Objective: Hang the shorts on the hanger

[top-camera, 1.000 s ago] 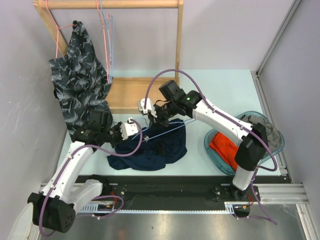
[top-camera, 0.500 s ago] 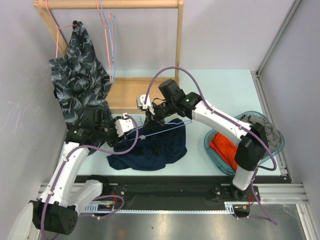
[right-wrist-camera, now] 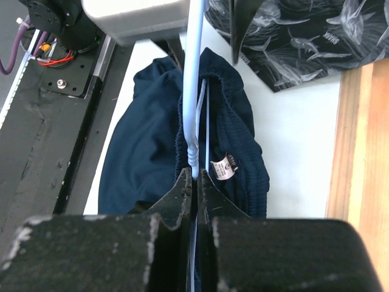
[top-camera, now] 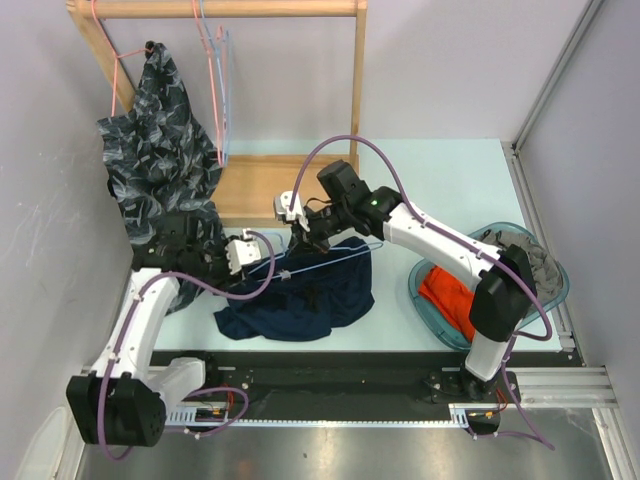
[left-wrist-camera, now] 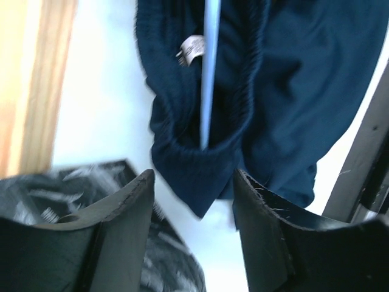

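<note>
The navy shorts [top-camera: 300, 295] lie crumpled on the table, waistband and white label [right-wrist-camera: 223, 168] turned up. The light-blue hanger [top-camera: 330, 258] runs across them, one arm tucked inside the waistband [left-wrist-camera: 208, 73]. My right gripper [right-wrist-camera: 196, 176] is shut on the hanger [right-wrist-camera: 196, 73] near its ribbed part, above the shorts [right-wrist-camera: 140, 152]. My left gripper [left-wrist-camera: 193, 176] stands open just left of the shorts [left-wrist-camera: 292, 91], with only a fabric corner showing between its fingers [left-wrist-camera: 130, 201] and nothing held. In the top view the left gripper [top-camera: 243, 255] sits beside the hanger's left tip.
A wooden rack [top-camera: 260, 185] stands at the back left, carrying a dark fish-print garment [top-camera: 160, 160] and pink hangers [top-camera: 205, 60]. A blue basket [top-camera: 545, 265] holding an orange garment [top-camera: 440, 290] sits at the right. The print garment's hem [left-wrist-camera: 158, 255] lies under my left gripper.
My left gripper has opened and shifted only slightly, still close to the shorts' waistband. The right gripper keeps its hold on the hanger, almost unmoved.
</note>
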You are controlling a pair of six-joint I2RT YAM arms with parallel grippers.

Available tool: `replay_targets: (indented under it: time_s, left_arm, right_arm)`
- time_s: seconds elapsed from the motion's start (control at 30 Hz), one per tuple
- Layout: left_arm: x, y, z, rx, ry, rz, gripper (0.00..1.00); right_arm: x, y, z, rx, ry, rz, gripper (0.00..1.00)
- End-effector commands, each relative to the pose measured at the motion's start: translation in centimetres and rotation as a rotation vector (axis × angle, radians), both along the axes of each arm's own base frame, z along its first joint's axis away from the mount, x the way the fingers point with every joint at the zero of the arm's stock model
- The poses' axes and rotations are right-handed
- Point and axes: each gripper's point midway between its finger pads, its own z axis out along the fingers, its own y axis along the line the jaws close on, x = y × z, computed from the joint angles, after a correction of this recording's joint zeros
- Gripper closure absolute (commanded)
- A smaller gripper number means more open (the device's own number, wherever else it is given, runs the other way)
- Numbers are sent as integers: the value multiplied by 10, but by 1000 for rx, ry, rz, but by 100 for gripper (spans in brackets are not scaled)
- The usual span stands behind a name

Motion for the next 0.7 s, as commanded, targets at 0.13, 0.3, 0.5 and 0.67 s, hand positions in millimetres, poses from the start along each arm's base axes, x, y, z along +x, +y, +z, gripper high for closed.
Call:
replay_targets:
  time_s: [0.13,0.3,0.5,0.67]
  left_arm:
    - [10,-37,5,-164,-2,-72,57]
    - [3,-49,5,-194,11,-91,62]
    - [-3,-54,1,-207,9,-87,65]
    - [-8,-49,-4,-181,32,-64,97]
  right_arm:
    - [-9,12,45,157,-66,50,100]
    - [-8,17,48,182,-63,41,100]
    - [-7,20,52,207,-51,33,100]
    - [-4,12,52,203,-55,11,100]
